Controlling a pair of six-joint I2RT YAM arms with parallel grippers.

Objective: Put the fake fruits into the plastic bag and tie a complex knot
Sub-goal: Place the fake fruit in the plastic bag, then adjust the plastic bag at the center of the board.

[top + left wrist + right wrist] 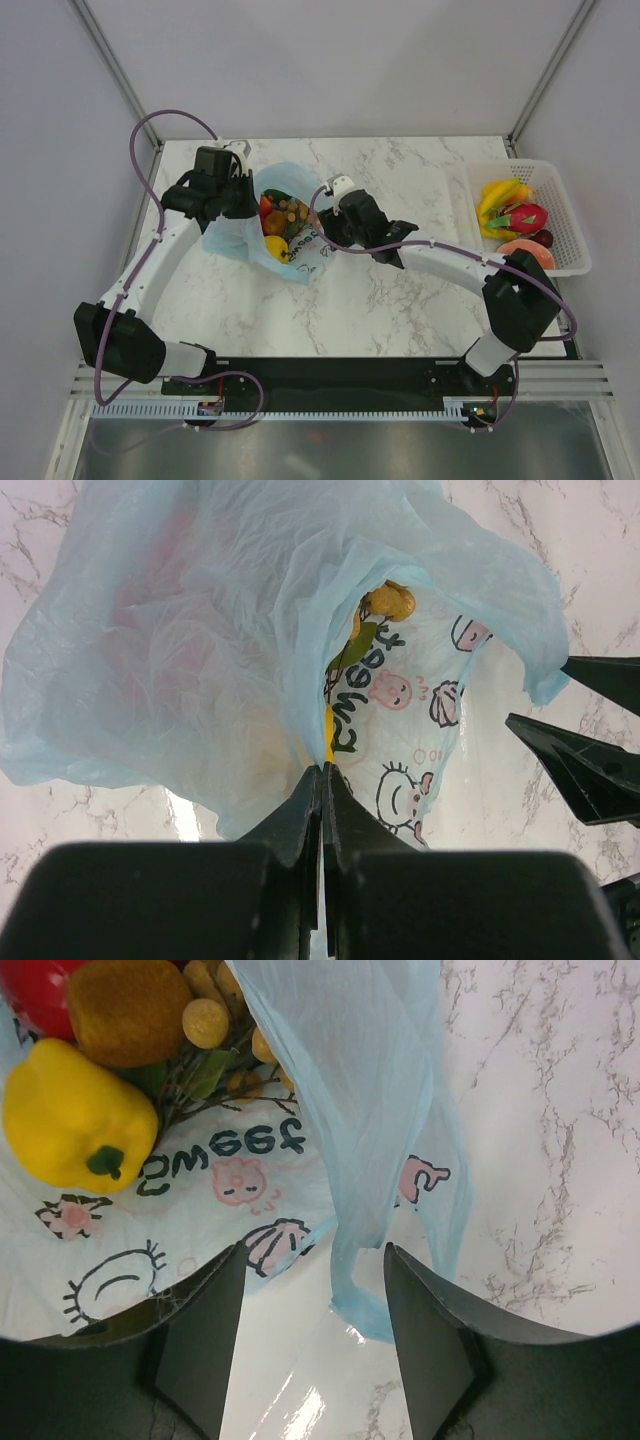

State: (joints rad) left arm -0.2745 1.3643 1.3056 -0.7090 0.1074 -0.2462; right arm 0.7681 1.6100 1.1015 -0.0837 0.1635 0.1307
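The light-blue plastic bag (262,222) lies open on the marble table, its white doodle panel (200,1210) facing up. Inside it I see a yellow pepper (70,1115), a tan round fruit (128,1010), a red fruit (35,995) and a tan cluster (215,1015). My left gripper (322,772) is shut on the bag's rim at its left side. My right gripper (312,1270) is open, its fingers either side of a hanging handle loop (365,1250) without gripping it. More fruits, bananas (500,195), dragon fruit (525,216) and an orange-red slice (527,251), lie in the basket.
A white mesh basket (570,215) stands at the table's right edge. The right gripper's black fingertips (580,765) show at the right of the left wrist view. Bare marble (400,300) lies in front of the bag.
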